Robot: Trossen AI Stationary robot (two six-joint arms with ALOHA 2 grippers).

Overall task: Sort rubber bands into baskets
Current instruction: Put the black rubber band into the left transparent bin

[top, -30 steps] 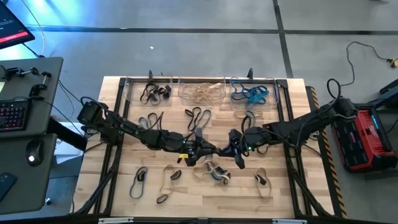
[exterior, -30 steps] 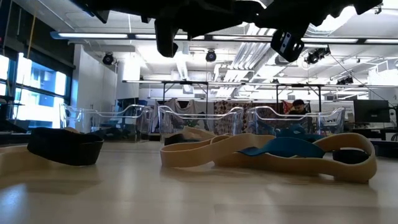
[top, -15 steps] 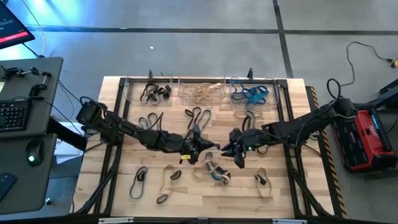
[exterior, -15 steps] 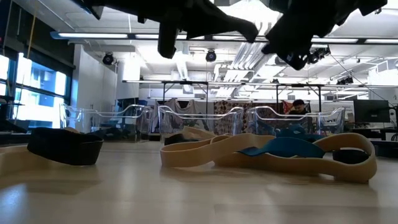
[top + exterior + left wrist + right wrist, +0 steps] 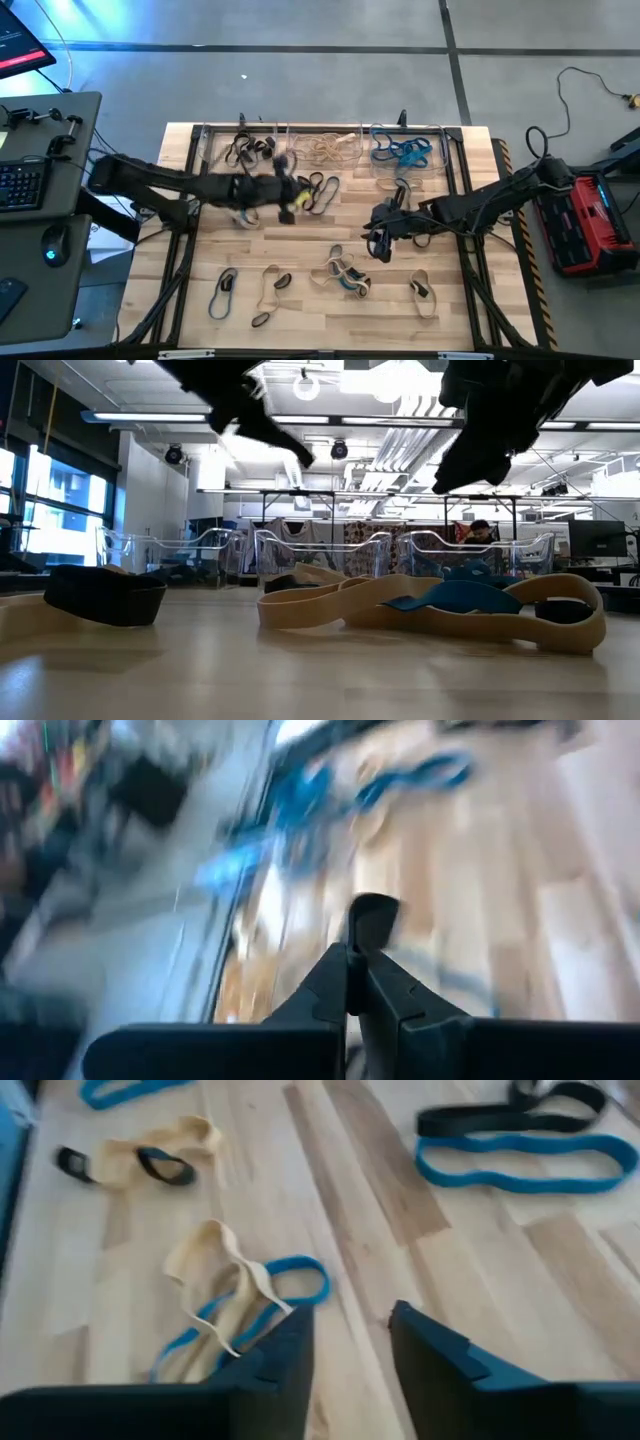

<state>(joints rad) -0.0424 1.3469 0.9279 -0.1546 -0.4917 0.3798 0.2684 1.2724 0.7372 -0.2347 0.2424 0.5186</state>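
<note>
My left gripper [image 5: 288, 192] hovers over the table's far left part, near the left basket [image 5: 238, 150], which holds black rubber bands. It is shut on a small black rubber band [image 5: 372, 915]; this view is blurred. My right gripper [image 5: 345, 1330] stands open above the table's middle [image 5: 378, 243], with nothing between its fingers. Just beyond its fingers a tan and blue tangle of rubber bands [image 5: 240, 1290] lies flat on the wood. The middle basket [image 5: 325, 150] holds tan bands, the right basket [image 5: 405, 152] blue ones. My left gripper pinches the black rubber band between its two fingertips. A short loop of the band [image 5: 374, 908] stands out past the tips. The band is clear of the table. How many strands lie between the fingers is blurred out.
Loose bands lie scattered: black ones [image 5: 320, 185] by the left gripper, a blue one [image 5: 400, 190] near the right basket, and tan, black and blue ones [image 5: 270, 290] along the near edge. The baskets line the far edge. A tan and blue band [image 5: 430, 605] lies close to the low camera.
My left gripper has drawn away from my right gripper at the table's middle and swung fast toward the far left, rising and rolling, up to the left basket. My right gripper has stayed near the middle and tipped a little.
</note>
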